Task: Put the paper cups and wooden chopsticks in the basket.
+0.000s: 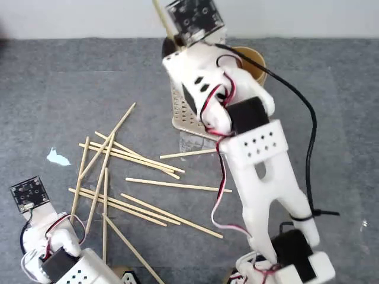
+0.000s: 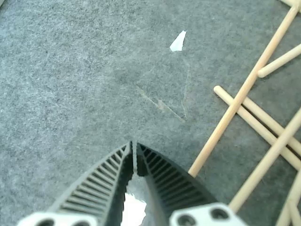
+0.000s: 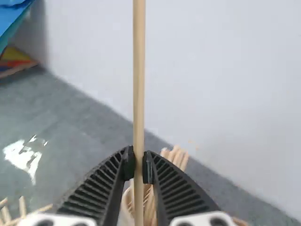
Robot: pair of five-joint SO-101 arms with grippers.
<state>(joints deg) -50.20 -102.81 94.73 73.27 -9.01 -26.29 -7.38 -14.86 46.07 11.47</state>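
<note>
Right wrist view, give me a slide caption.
Right gripper clamps one wooden chopstick above a bundle of other chopsticks.

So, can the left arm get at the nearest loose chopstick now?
Probably yes: the left gripper is shut and empty, and the nearest chopstick lies close beside it, with nothing between them.

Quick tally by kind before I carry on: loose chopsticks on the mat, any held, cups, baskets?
Loose chopsticks on the mat: about 13 (they overlap, so not exact)
Held chopstick in the right gripper: 1
Paper cup: 1
Basket: 1
Total: about 16
</note>
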